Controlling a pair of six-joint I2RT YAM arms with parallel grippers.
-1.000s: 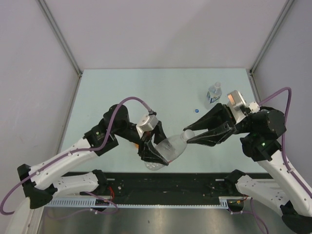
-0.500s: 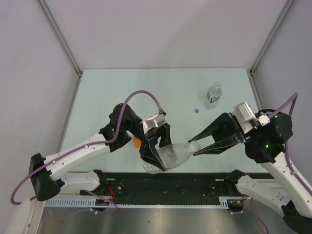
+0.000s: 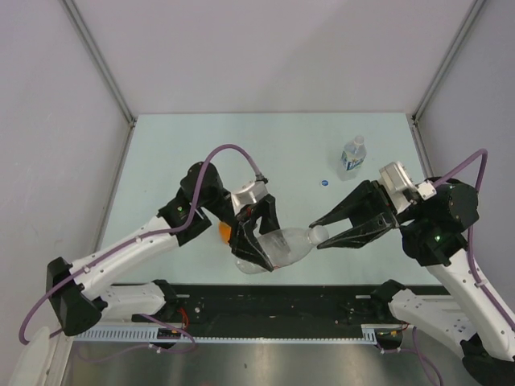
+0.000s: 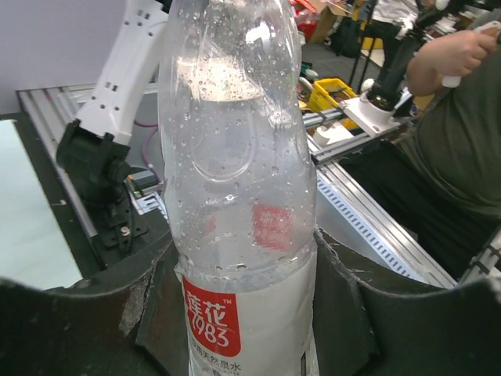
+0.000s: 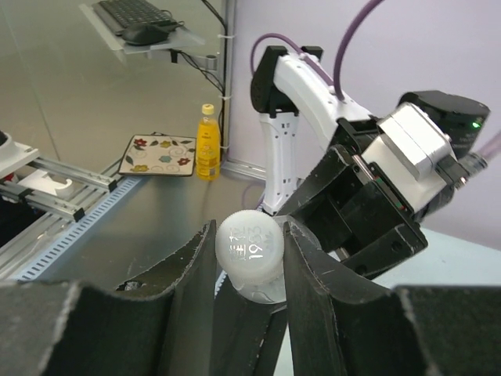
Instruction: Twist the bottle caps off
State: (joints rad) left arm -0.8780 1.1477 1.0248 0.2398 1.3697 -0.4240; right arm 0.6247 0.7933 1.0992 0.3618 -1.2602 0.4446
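My left gripper is shut on the clear bottle with the red-white label and holds it tilted above the table's near edge, neck towards the right. In the left wrist view the bottle fills the gap between the fingers. My right gripper is shut on its white cap; in the right wrist view both fingers press the cap. The blue-white label bottle stands at the back right. A small blue cap lies on the table near it. The orange bottle is mostly hidden behind my left gripper.
The table is pale green, with grey walls on three sides. A black rail runs along the near edge by the arm bases. In the left wrist view a person stands beyond the table's front.
The left arm has stayed nearly in place and turned the bottle a little. The right gripper has shifted a little, turned slightly, and stayed shut on the white cap.
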